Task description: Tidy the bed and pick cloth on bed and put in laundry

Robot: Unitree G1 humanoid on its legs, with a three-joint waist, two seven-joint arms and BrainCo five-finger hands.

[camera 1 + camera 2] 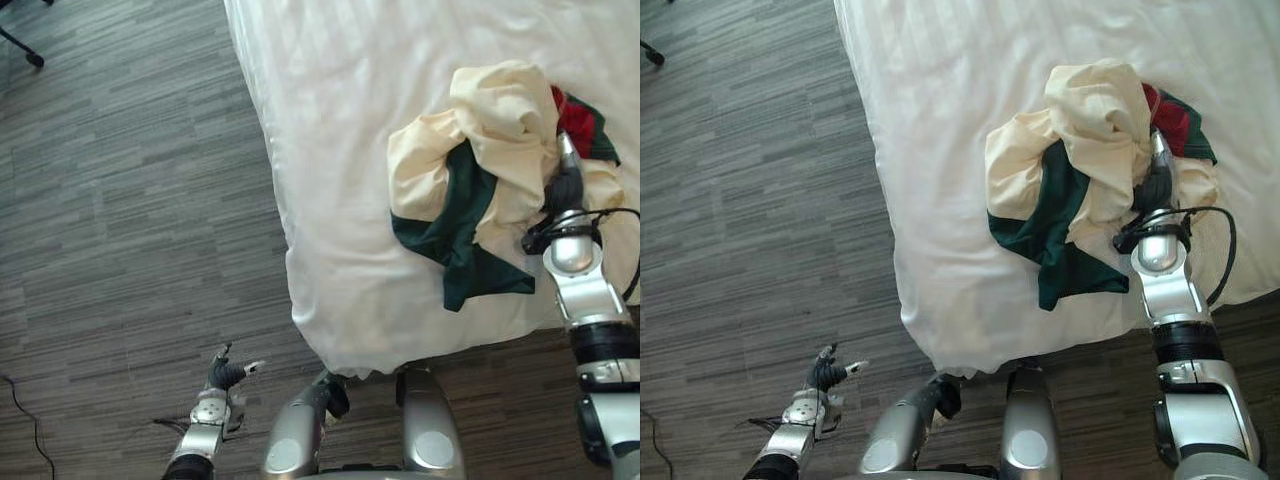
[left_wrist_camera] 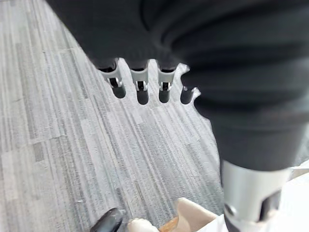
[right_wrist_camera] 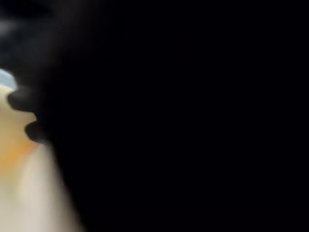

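Down at the lower left, nearest the robot, the left robot hand (image 1: 226,374) hung low over the grey wood-plank floor (image 1: 120,200). Its fingers (image 2: 140,92) were straight and a little spread, and it held nothing; the left wrist view showed them in a row above the bare planks. Just beyond, the near corner of the bed (image 1: 340,150) came in, its white striped sheet draped over the edge and lightly creased.

Farther in and to the right, the right robot hand (image 1: 565,185) lay on the near side of the cloth pile (image 1: 490,130), pushed into its folds. How far it was open, and whether it gripped anything, could not be told. The right wrist view was mostly dark, with cream fabric close along one side.

The pile sat on the bed near its near edge, bunched and crumpled. Most of it was cream cloth, with a dark green piece (image 1: 455,235) trailing out toward the near edge and a red patch (image 1: 572,118) at the far right, beside the hand.
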